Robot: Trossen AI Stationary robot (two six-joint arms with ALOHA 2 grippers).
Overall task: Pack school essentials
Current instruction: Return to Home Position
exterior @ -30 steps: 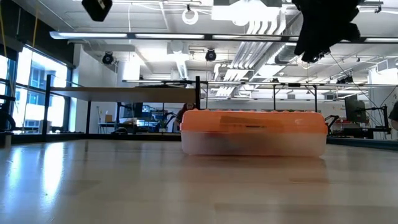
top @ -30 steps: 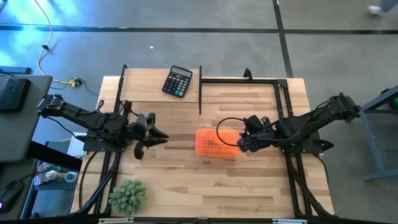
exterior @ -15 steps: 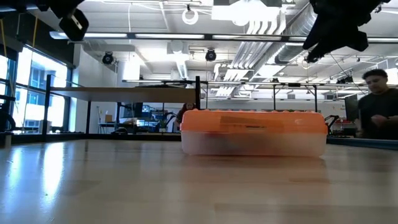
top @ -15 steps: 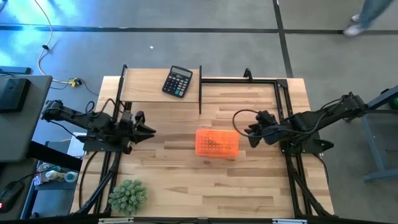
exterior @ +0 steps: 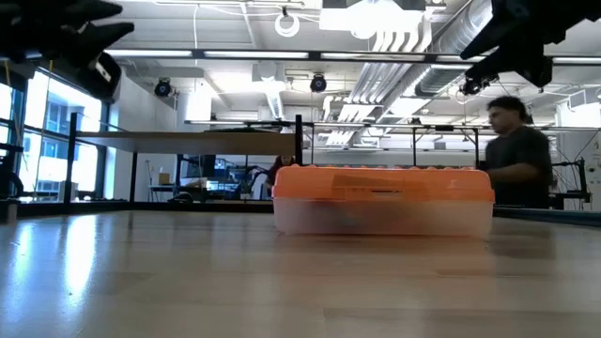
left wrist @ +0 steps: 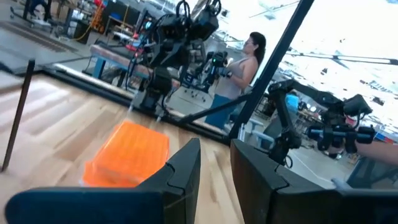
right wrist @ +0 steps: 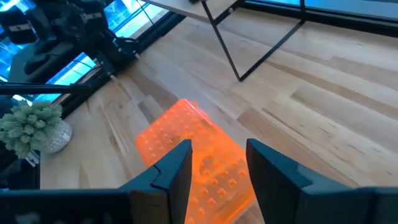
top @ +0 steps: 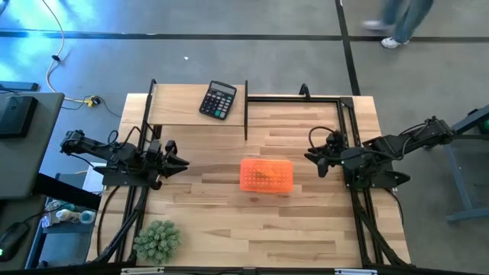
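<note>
An orange-lidded translucent box (top: 267, 175) lies flat on the table's middle, its lid on; it also shows as the box (exterior: 382, 198), the box (left wrist: 127, 154) and the box (right wrist: 199, 160). None of the small stationery shows outside it, and its contents cannot be made out. My left gripper (top: 183, 162) hangs mostly shut above the table's left edge, left of the box. My right gripper (top: 312, 156) hangs open at the table's right side, right of the box. Their fingers show with the box in the wrist views.
A black calculator (top: 218, 100) lies at the far edge. A spiky green plant (top: 157, 241) sits at the near left corner. Black rails (top: 246, 111) stand upright across the far half. A person (exterior: 516, 164) walks in the room behind the table.
Both arms have drawn back from the box. My left gripper moved toward the table's left edge, my right gripper toward the right edge and slightly far. The box has stayed put. A person has walked through the room behind.
</note>
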